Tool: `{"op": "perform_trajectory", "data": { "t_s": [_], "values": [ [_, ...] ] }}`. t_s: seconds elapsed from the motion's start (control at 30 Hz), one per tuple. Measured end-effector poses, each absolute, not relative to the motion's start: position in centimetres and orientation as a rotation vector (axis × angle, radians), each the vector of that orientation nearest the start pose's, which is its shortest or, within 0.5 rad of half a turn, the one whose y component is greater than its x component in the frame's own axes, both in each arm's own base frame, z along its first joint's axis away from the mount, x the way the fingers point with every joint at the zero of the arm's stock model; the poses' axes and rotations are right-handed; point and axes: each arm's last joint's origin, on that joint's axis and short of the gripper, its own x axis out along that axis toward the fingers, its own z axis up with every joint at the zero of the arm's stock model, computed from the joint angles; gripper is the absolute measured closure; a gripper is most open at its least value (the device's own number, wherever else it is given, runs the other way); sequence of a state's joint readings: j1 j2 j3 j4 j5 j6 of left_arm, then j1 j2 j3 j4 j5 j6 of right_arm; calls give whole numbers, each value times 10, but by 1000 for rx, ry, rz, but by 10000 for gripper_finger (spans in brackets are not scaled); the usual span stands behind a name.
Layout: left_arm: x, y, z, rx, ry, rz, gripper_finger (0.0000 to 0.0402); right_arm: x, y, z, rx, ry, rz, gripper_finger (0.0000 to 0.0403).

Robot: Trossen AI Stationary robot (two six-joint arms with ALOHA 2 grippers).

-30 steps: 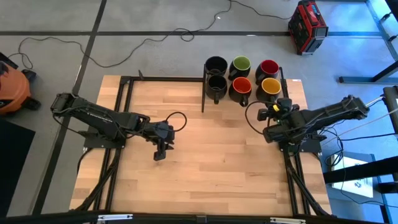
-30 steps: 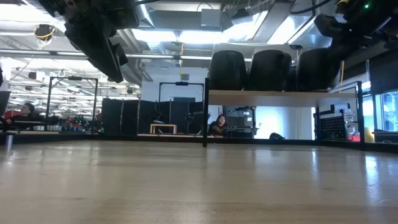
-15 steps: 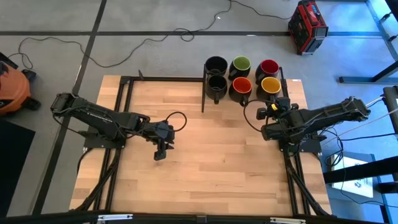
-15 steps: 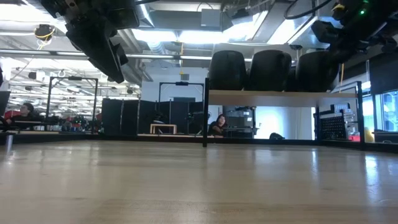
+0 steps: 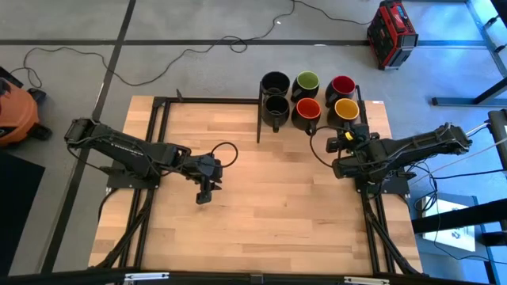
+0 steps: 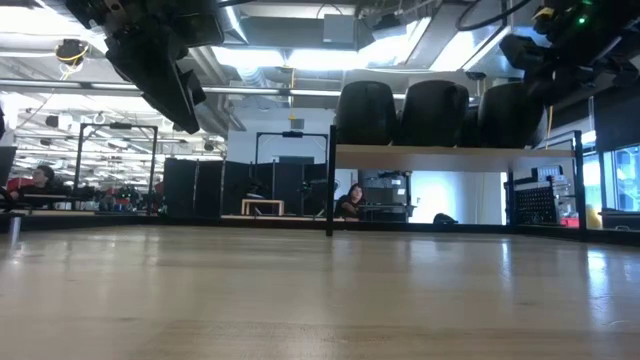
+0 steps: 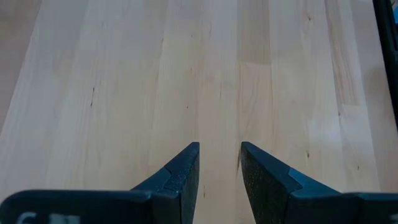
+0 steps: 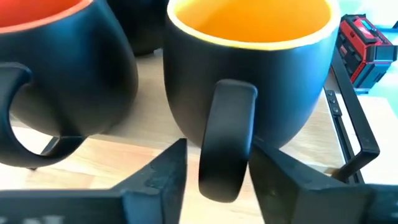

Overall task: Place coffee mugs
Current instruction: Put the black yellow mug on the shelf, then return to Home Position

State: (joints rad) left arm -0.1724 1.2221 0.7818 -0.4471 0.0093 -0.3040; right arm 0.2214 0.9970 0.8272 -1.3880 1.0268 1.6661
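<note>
Six dark mugs stand on a raised shelf (image 6: pixel 450 156) at the table's far edge: black (image 5: pixel 275 81), green (image 5: pixel 306 81), red (image 5: pixel 342 85), black (image 5: pixel 276 105), orange-red (image 5: pixel 307 109) and yellow (image 5: pixel 344 109). My right gripper (image 5: pixel 349 134) is open just near of the yellow mug (image 8: pixel 249 56). Its fingers stand on either side of that mug's handle (image 8: pixel 227 118). The orange-red mug (image 8: pixel 62 74) stands beside it. My left gripper (image 5: pixel 203 196) hangs open over bare wood (image 7: pixel 219 149) at the table's middle left. My right gripper (image 8: pixel 219 146) comes level from the table's near side, with one finger on each side of the yellow mug's handle (image 8: pixel 227 174). Whether a finger touches the handle, I cannot tell. The mug stands upright on the shelf.
A black post (image 5: pixel 259 119) carries the shelf's left end. Black frame rails (image 5: pixel 162 119) run along the table's left and right sides. Bare wood (image 5: pixel 277 206) spreads across the table's middle and near half. People sit in the room beyond (image 6: pixel 352 200).
My right gripper shifted a little toward the table's left, then kept still. The mugs have stayed where they were.
</note>
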Motion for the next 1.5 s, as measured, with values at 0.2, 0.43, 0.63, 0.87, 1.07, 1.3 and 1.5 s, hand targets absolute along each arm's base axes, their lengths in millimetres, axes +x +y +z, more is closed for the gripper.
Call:
{"op": "perform_trajectory", "data": {
  "t_s": [0.2,0.43,0.63,0.87,1.07,1.3,1.5],
  "values": [
    [234,-41,226,-211,903,-33,289,131,5,262,469,419,-1334,216],
    [234,-41,226,-211,903,-34,289,129,4,287,461,446,-1315,210],
    [234,-41,226,-211,903,-34,289,127,4,312,471,454,-1288,210],
    [234,-41,226,-211,903,-33,289,128,5,346,473,477,-1176,210],
    [234,-41,232,-221,867,-54,292,152,13,377,383,485,-849,210],
    [221,-41,263,-219,681,-152,329,180,27,405,254,371,-352,253],
    [203,-34,295,-162,473,-283,379,184,35,425,188,236,-11,384]
  ]
}}
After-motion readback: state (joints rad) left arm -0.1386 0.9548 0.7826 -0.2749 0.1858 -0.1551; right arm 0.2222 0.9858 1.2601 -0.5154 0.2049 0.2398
